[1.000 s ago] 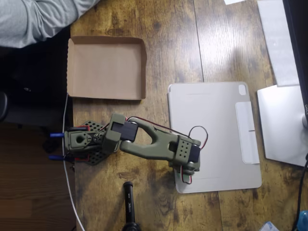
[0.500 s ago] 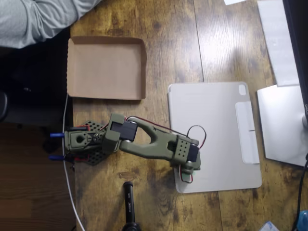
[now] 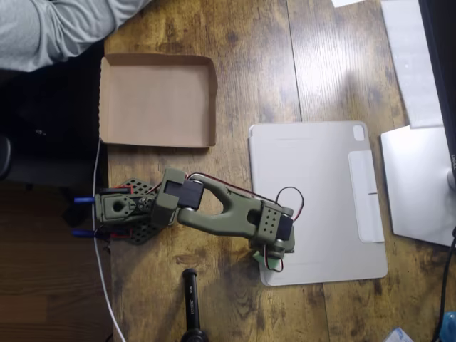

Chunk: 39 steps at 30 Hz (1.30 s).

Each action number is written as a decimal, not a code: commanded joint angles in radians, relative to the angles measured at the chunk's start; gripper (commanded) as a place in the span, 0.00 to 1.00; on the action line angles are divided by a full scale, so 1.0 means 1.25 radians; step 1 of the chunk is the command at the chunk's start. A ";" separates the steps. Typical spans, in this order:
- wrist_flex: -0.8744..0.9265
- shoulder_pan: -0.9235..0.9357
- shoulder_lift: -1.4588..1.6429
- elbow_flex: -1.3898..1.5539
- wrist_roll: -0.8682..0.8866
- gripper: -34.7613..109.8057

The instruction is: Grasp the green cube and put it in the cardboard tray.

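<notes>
The olive-green arm reaches right from its base (image 3: pixel 117 214) to the wrist (image 3: pixel 274 226). Its gripper (image 3: pixel 268 261) points down over the lower-left corner of the grey tablet cover. The wrist hides the fingers, so their state cannot be told. A small pale mint patch, seemingly the green cube (image 3: pixel 259 258), peeks out under the gripper's left side and is mostly hidden. The cardboard tray (image 3: pixel 157 60) lies empty at the upper left, well away from the gripper.
The grey tablet cover (image 3: pixel 320 192) fills the table's middle right. A white device (image 3: pixel 417 182) and a paper (image 3: pixel 410 57) sit at the right edge. A black camera stand (image 3: pixel 191 299) rises at the bottom. A person's grey sleeve (image 3: pixel 50 28) is at the top left.
The wrist has barely moved over the tablet cover's corner. The pale green patch now shows beside the gripper.
</notes>
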 commanded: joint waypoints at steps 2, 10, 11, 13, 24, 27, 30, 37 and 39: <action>-0.004 0.033 0.042 0.002 -0.018 0.39; 0.010 0.093 0.042 -0.063 -0.022 0.39; 0.010 0.099 0.042 -0.066 -0.022 0.39; 0.009 0.109 0.042 -0.067 -0.026 0.39; -0.123 0.152 0.049 0.002 -0.098 0.41; -0.140 0.158 0.052 0.018 -0.117 0.41; -0.166 0.157 0.050 0.047 -0.142 0.39; -0.201 0.155 0.049 0.081 -0.178 0.33; -0.202 0.156 0.048 0.074 -0.182 0.31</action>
